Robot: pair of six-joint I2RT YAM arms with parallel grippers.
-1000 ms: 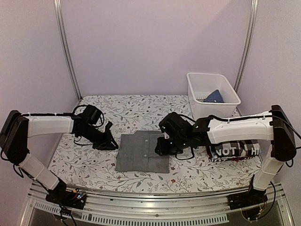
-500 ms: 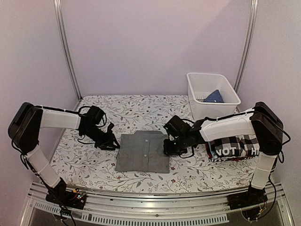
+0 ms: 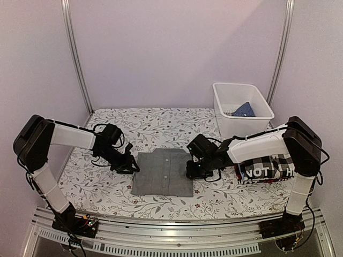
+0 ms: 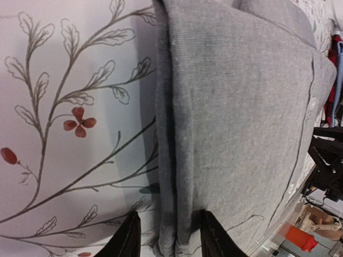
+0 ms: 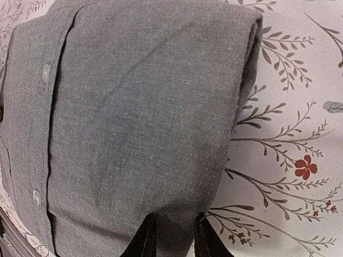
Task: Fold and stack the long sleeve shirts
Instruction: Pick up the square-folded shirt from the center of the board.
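Note:
A folded plain grey button-up shirt (image 3: 162, 172) lies flat mid-table. My left gripper (image 3: 130, 166) is at its left edge. In the left wrist view its fingers (image 4: 128, 238) stand apart astride the folded grey edge (image 4: 177, 160). My right gripper (image 3: 191, 168) is at the shirt's right edge. Its fingers (image 5: 146, 238) are a little apart, one on the grey cloth (image 5: 134, 118) and one at the edge. A stack at the right holds the black-and-white checked shirt (image 3: 278, 160) and the dark "NOT" shirt (image 3: 260, 172). A blue shirt (image 3: 244, 110) lies in the bin.
A white plastic bin (image 3: 242, 107) stands at the back right. The table carries a floral cloth (image 3: 96, 182). Metal frame posts rise at both back corners. The folded stack sits close to my right arm's elbow.
My left gripper has moved right up to the grey shirt's left edge. My right gripper has drawn back from on top of the shirt to its right edge. The shirt has not moved.

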